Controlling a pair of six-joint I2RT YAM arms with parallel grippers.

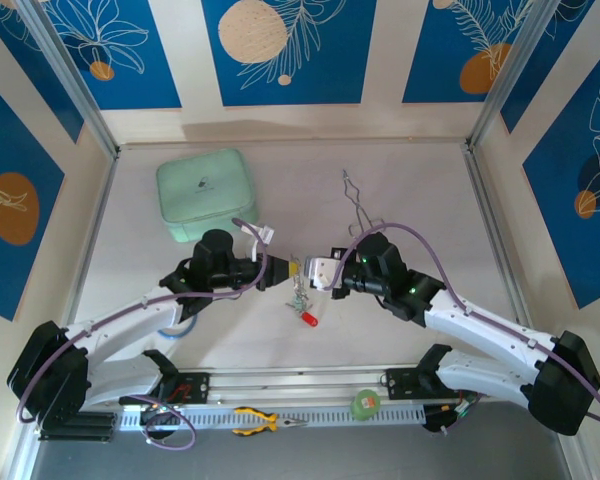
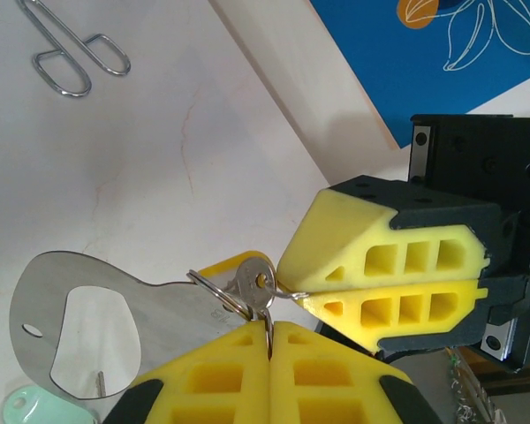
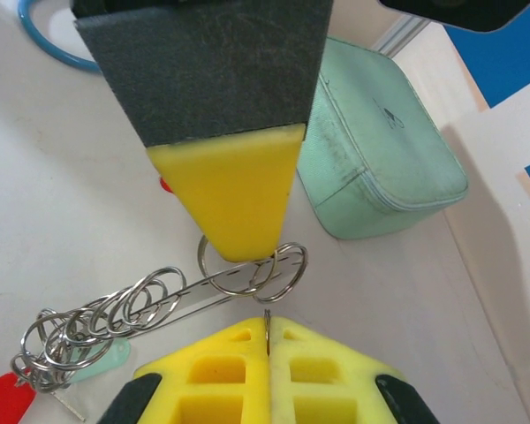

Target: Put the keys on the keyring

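Both claws meeting above the middle of the table (image 1: 430, 200). The left claw (image 2: 269, 334) is closed, and a thin wire of the small split ring (image 2: 219, 296) is pinched between its yellow pads. The right claw (image 2: 307, 297) is also closed, and the same ring appears to be nipped from the 3 o'clock side. Two opposed grips are judged to be used so that the coils can be pried apart while the ring is kept from turning. The keyring (image 2: 172, 314), a flat grey plate with an oval opening, is hung from that ring toward 9 o'clock, clear of the table. One key (image 2: 250, 281) is seen lying on the ring, just beside both sets of pads. In the overhead view, the keys (image 1: 300, 298) are seen dangling at 6 o'clock below the claws, with a red tag (image 1: 308, 318) lowest; a pale green tag (image 2: 22, 408) lies under the plate. A mint case (image 1: 202, 192) is set at 10 o'clock, wire tongs (image 1: 358, 200) at 1 o'clock and pliers (image 1: 265, 421) at 6 o'clock, all well apart from the work.
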